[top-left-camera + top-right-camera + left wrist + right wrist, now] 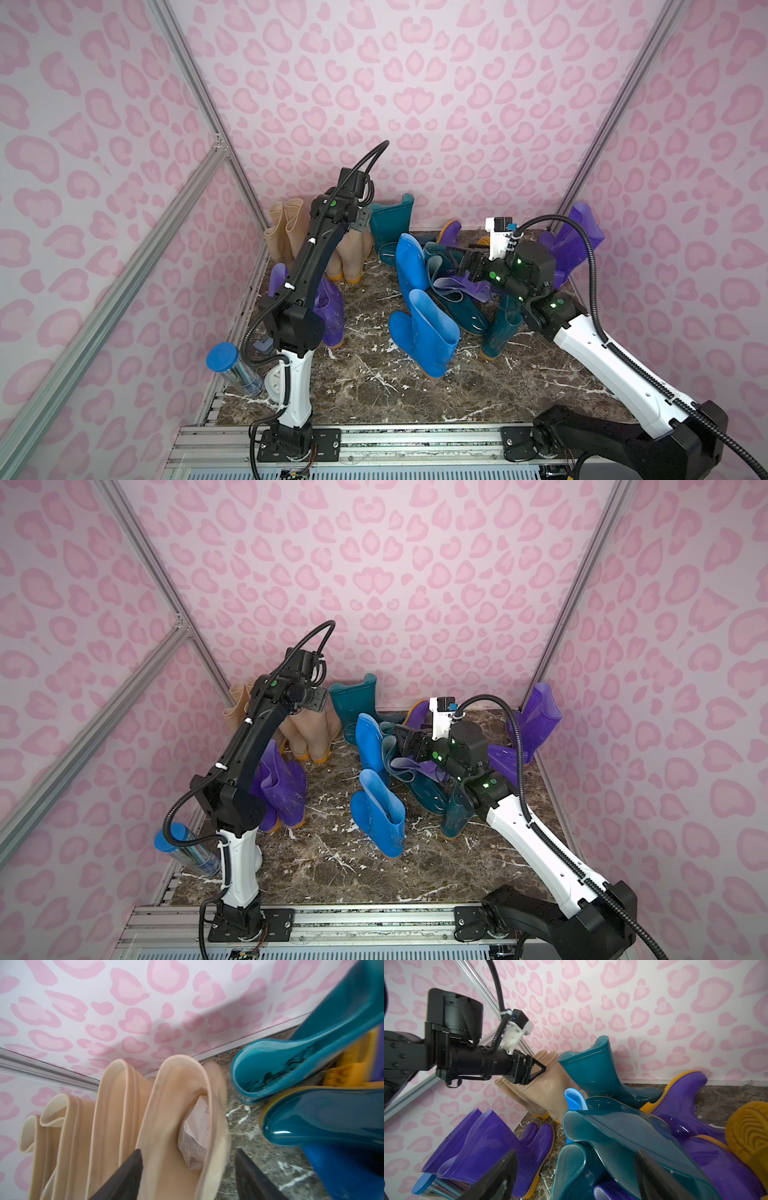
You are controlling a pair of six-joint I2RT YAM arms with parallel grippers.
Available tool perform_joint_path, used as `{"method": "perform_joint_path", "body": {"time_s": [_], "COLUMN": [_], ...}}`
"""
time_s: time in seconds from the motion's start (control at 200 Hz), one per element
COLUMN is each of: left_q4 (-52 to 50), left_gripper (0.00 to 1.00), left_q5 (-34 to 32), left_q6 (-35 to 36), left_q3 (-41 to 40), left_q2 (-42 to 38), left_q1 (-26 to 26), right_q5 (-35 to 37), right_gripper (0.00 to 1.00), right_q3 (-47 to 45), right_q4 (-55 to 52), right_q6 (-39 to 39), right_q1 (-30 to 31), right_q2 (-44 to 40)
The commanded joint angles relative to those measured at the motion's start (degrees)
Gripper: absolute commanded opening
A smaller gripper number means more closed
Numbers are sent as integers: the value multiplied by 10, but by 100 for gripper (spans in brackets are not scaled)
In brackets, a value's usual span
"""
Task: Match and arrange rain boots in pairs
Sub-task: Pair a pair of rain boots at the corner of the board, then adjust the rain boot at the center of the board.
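Fingers of the left gripper stand wide apart, astride the top rim of a beige boot. A gap separates one finger from the rim, so the boot is not pinched. Fingers of the right gripper are also spread wide, poised over a teal boot lying on the heap, and grip nothing.

Beige boots stand in the upper-left corner of the table, long axes vertical, openings up. A purple pair stands upright side by side at mid-left, partly hidden by the left arm. Two blue boots stand near the centre, one behind the other, shafts vertical. A back teal boot stands upright against the rear wall.

At centre right, teal and purple boots form a heap. Most lie with long axes roughly horizontal, pointing various ways. A purple boot leans in the upper-right corner, opening up.

Containers: the straddled beige boot holds crumpled white paper. A clear cylinder with a blue lid lies tilted at the lower-left table edge, and its contents cannot be made out.
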Motion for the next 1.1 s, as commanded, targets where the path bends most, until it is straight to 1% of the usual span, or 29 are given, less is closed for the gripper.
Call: {"method": "perform_joint_path", "body": {"time_s": [0.0,0.125,0.245,0.345,0.43,0.49,0.56,0.615,0.73,0.785,0.91,1.01,1.095], "left_q4": [-44,-59,-47,-8,45,87,110,116,125,143,201,249,256], "left_gripper": [75,76,77,77,78,78,79,79,79,80,80,81,81], "left_q5": [82,126,146,160,172,180,186,191,183,167,105,88,87], "left_q6": [-61,-95,-113,-145,-176,-201,-213,-211,-200,-191,-182,-171,-169], "left_q3": [8,-13,-86,-204,-324,-404,-460,-482,-489,-488,-506,-532,-543], "left_q2": [-35,-81,-143,-222,-305,-361,-405,-425,-442,-447,-456,-457,-453], "left_q1": [-5,-24,-69,-104,-127,-129,-129,-129,-128,-128,-122,-105,-90], "right_q5": [22,44,84,106,126,124,124,141,153,154,139,136,145], "right_gripper": [89,88,84,81,82,85,92,95,95,95,94,94,95], "right_q3": [7,18,30,37,31,28,26,27,25,22,20,22,25], "right_q4": [-12,-27,-60,-96,-125,-155,-197,-228,-257,-259,-268,-283,-296], "right_q6": [-14,-25,-58,-91,-118,-141,-168,-180,-179,-174,-164,-162,-156], "right_q1": [8,27,64,98,133,158,185,204,212,213,215,227,232], "right_q2": [-7,-14,-20,-31,-53,-68,-80,-83,-83,-83,-72,-53,-37]}}
